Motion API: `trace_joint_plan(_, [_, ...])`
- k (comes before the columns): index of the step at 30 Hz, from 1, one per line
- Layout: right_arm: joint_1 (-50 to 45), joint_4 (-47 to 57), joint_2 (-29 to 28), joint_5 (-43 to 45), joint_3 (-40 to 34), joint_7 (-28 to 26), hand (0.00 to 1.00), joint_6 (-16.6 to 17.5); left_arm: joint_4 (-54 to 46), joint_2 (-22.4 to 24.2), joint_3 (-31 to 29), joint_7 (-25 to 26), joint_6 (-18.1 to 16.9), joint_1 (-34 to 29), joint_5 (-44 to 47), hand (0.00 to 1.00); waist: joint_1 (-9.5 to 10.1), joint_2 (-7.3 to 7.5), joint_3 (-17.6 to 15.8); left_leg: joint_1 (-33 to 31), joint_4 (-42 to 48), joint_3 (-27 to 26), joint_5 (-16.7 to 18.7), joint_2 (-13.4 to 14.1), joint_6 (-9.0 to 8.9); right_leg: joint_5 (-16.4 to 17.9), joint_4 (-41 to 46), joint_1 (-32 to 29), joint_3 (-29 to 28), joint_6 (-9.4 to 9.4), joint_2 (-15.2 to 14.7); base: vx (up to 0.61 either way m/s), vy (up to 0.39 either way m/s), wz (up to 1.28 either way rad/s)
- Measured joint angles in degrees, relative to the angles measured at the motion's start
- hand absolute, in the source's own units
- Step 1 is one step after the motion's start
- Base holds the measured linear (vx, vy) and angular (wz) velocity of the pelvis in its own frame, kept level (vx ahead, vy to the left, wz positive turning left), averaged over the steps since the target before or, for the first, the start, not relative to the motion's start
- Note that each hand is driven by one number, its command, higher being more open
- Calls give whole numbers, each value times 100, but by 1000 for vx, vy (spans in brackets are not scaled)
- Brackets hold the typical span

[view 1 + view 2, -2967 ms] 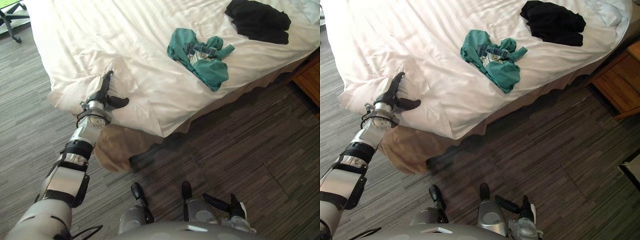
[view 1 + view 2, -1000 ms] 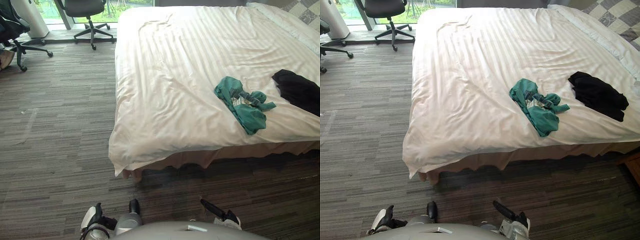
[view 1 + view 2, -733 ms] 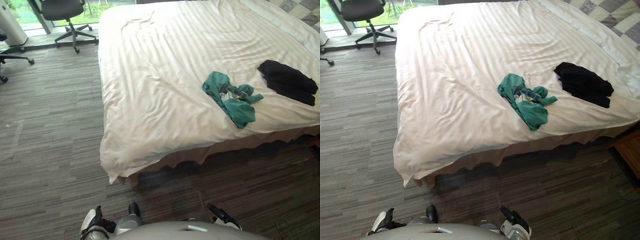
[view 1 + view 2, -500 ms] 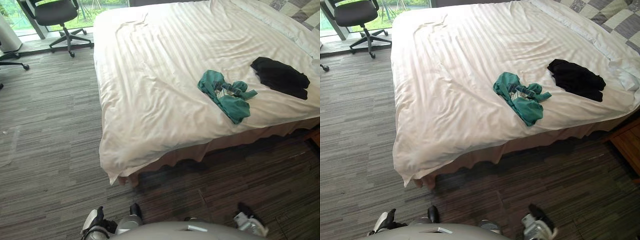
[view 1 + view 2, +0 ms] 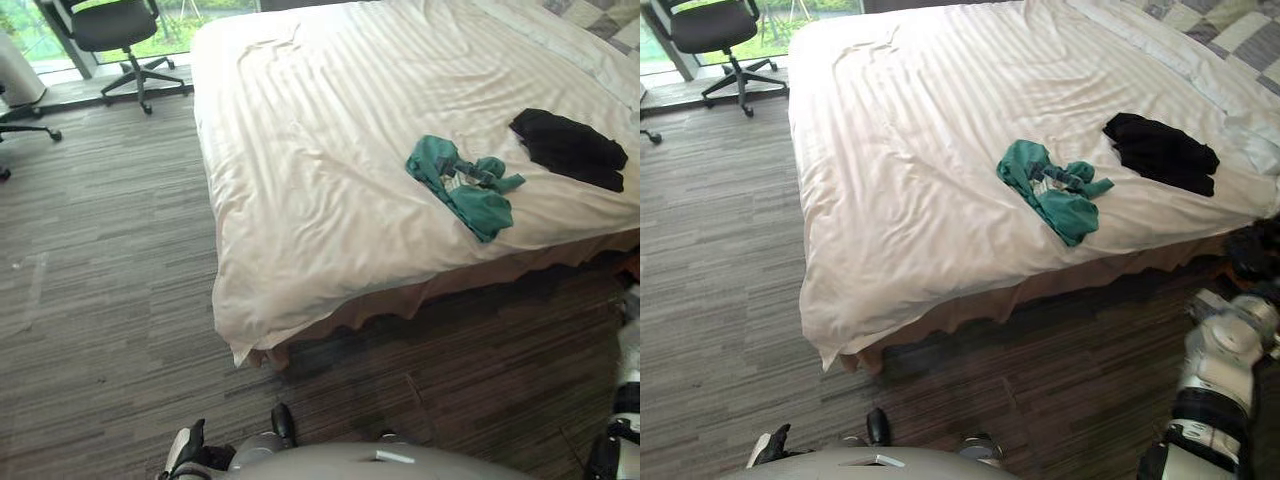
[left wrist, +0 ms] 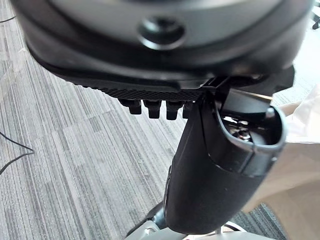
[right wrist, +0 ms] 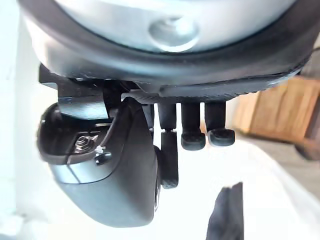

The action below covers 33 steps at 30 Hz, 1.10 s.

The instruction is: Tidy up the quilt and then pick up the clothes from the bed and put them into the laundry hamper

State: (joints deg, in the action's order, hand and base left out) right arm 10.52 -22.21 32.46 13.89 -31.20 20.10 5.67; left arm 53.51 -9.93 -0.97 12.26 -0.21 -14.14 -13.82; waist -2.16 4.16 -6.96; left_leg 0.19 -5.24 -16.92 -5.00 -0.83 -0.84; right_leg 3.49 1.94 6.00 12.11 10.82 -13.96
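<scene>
The white quilt lies spread flat over the bed. A crumpled green garment rests on it near the bed's near edge, and a black garment lies further right. My right hand is raised at the right, by the bed's edge just below the black garment. Its fingers are curled and hold nothing. In the right wrist view the black garment shows past them on the white cover. Low by my body hangs my left hand, its fingers straight and empty.
A black office chair stands on the grey carpet beyond the bed's far left corner. A beige bed skirt hangs under the quilt. A wooden nightstand is to the right of the bed. A checkered pillow lies at the head.
My right arm has risen from beside my body to the bed's right edge, and its fingers have curled. The camera has shifted. The left hand, earlier at the quilt's corner, hangs low.
</scene>
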Motion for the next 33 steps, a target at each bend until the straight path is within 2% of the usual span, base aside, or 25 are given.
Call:
trace_joint_plan(1, [26,95,17,9,121,-89,0,89,-34,3,-7,-19,-5,-10,-1,100,25,8,2,-2,0,16,0,-5,1,-2,1,6,19,-2,-2,23,3,18])
trace_joint_plan(2, [325,124,130,5,582,-221,0,254,-130,40,-7,-31,-7,-64,0,100,45,30,9,-12,-1,83,-3,-26,5,-5,1,34,72,1,-9,19,2,15])
trace_joint_plan(3, [376,133,134,4,644,-220,0,268,-142,46,-7,-31,-8,-71,0,100,45,34,9,-14,-2,92,-5,-28,7,-5,1,38,82,1,-9,12,0,22])
trace_joint_plan(4, [561,265,124,245,1060,-336,0,507,-161,40,-1,-29,-55,-79,21,100,59,40,8,-44,-2,149,-6,-34,9,-6,-2,46,158,0,-9,-1,-7,24])
trace_joint_plan(5, [629,323,122,284,1261,-521,0,594,-192,41,0,-26,-84,-98,33,100,66,42,9,-88,-2,215,-12,-44,17,-7,-1,43,217,0,-10,-1,-9,28])
trace_joint_plan(7, [701,314,126,373,1439,-751,0,540,-264,47,0,-31,-102,-144,148,100,91,50,5,-121,-3,284,-23,-51,29,-17,4,51,295,10,-10,4,-5,23])
trace_joint_plan(8, [862,262,195,1006,1785,-928,0,426,-355,56,-3,-21,-108,-237,336,100,118,54,3,-141,-4,336,-38,-59,46,-24,21,65,337,17,-10,11,0,16])
trace_joint_plan(10, [1164,282,255,1726,2273,-998,0,349,-387,70,-7,-30,-116,-278,526,100,145,34,6,-196,-6,344,-75,-38,57,-49,62,8,322,-15,2,4,0,3])
trace_joint_plan(11, [1386,321,270,1720,2670,-1030,0,348,-445,95,-5,-29,-118,-283,600,100,188,-10,6,-219,-5,361,-99,19,54,-122,67,-16,327,-59,61,-38,-16,7])
trace_joint_plan(13, [1629,561,225,1596,3174,-1032,0,316,-563,158,-6,-29,-148,-279,699,100,360,-95,5,-268,-4,476,-137,122,45,-243,76,-20,355,-176,184,-40,-17,21])
trace_joint_plan(16, [2411,895,-569,1549,4103,-1017,0,468,-701,234,-133,12,-251,-195,893,100,642,-116,-65,-504,-2,818,-279,203,12,-272,73,-69,651,-217,293,-64,-22,47])
trace_joint_plan(17, [2617,818,-695,1557,4293,-1043,0,467,-737,261,-196,36,-241,-165,915,100,698,-117,-103,-566,-2,910,-325,204,4,-266,69,-73,736,-227,321,-95,-31,78])
trace_joint_plan(19, [3378,519,-945,1510,4860,-1073,0,440,-1077,297,-328,60,-248,-89,1027,100,984,-48,-372,-825,3,1322,-479,214,-65,-207,-35,-67,1160,-313,414,-148,-38,95])
trace_joint_plan(21, [3428,688,-962,1429,5111,-1203,0,357,-1346,371,-466,142,-241,-149,1225,100,1216,51,-556,-1011,1,1695,-564,182,-73,-134,-75,-9,1480,-403,500,-99,-45,109])
trace_joint_plan(22, [3418,897,-1013,1598,5219,-1321,0,215,-1482,412,-585,137,-243,-195,1379,100,1304,69,-789,-1077,1,1966,-640,121,-107,-10,-2,89,1753,-375,514,-89,-56,119])
trace_joint_plan(23, [3420,912,-1025,1582,5272,-1364,0,229,-1501,399,-608,130,-244,-195,1384,100,1314,72,-859,-1149,0,2085,-688,89,-101,56,36,85,1885,-375,514,-91,-38,125])
trace_joint_plan(25, [3438,809,-1100,1586,5334,-1471,0,240,-1535,423,-607,79,-238,-207,1395,100,1441,-24,-1038,-1395,2,2372,-781,37,-137,179,176,-40,2309,-372,531,-96,0,97])
trace_joint_plan(27, [3517,614,-1265,1592,5328,-1438,0,240,-1541,455,-607,32,-241,-256,1428,100,1611,-91,-1220,-1514,2,2479,-875,25,-130,279,341,-121,2445,-378,516,-86,19,47])
trace_joint_plan(33, [3929,320,-1726,1579,4967,-1180,0,285,-1635,477,-552,-73,-450,-262,1597,100,1803,-321,-1810,-2037,22,2623,-1012,24,-201,525,992,-721,2722,-399,379,-67,23,27])
